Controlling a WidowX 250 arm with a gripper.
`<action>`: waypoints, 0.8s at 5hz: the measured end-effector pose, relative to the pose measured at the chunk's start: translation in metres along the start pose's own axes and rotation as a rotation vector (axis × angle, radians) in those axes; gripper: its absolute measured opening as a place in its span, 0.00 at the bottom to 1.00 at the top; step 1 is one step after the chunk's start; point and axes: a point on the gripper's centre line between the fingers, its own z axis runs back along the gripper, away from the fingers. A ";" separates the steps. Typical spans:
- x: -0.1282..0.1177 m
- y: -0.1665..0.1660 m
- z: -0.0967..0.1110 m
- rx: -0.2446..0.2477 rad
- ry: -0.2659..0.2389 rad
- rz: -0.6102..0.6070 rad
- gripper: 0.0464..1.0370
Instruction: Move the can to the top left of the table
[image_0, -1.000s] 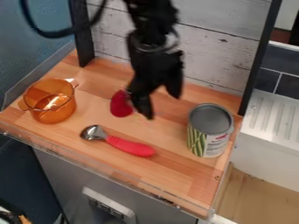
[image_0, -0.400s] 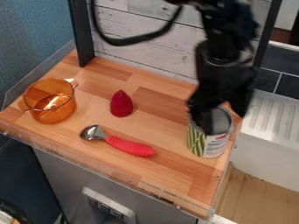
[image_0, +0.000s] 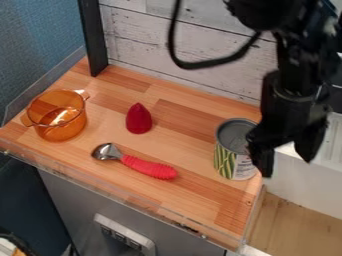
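The can (image_0: 234, 150) stands upright at the table's (image_0: 200, 200) right side, ungripped; the claw (image_0: 287, 165) is spread by it, perhaps touching, so grasping, carrying and setting down at top left all remain

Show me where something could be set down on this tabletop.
Bare wood lies between the red cone and the can, behind the cone toward the plank wall, and between the scoop and the can. The can's right side is crowded by the gripper.
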 end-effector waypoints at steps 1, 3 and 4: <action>-0.003 0.000 -0.002 0.010 0.002 -0.014 0.96; 0.006 0.010 -0.015 0.064 -0.013 0.013 0.96; 0.020 0.015 -0.014 0.068 -0.030 0.062 0.96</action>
